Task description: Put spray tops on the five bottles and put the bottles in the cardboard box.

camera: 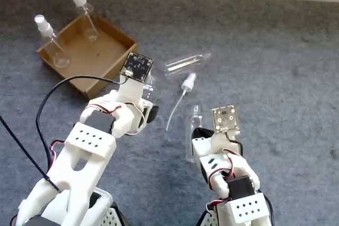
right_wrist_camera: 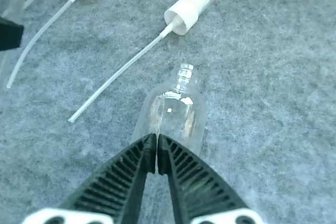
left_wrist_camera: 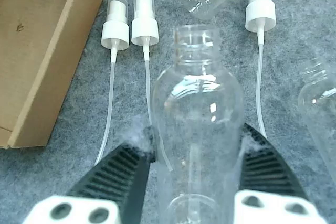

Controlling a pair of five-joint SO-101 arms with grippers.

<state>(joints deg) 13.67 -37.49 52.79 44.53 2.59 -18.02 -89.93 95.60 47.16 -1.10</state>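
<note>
- Jaws of the left gripper [left_wrist_camera: 197, 139] press against both sides of a clear open-necked bottle [left_wrist_camera: 197, 98], clamped on its body, near the cardboard box [camera: 100, 56].
- Inside the box stand two upright bottles with their sprayers on: a near capped bottle [camera: 53, 43] by the left corner and a far capped bottle [camera: 85, 17] by the far corner.
- The right gripper [right_wrist_camera: 157, 148] has its jaws drawn together with only a sliver between them and nothing held. Its tips sit at the body of a second open bottle [right_wrist_camera: 176, 111] lying on the grey carpet [right_wrist_camera: 273, 103] — whether they touch it I cannot tell.
- A loose spray top [right_wrist_camera: 186, 11] lies just past that bottle's neck, its tube slanting away.
- A third open bottle [camera: 186, 63] lies on its side just beyond the loose spray top.
- Two more spray tops [left_wrist_camera: 114, 27] lie side by side between the box and the clamped bottle.
</note>
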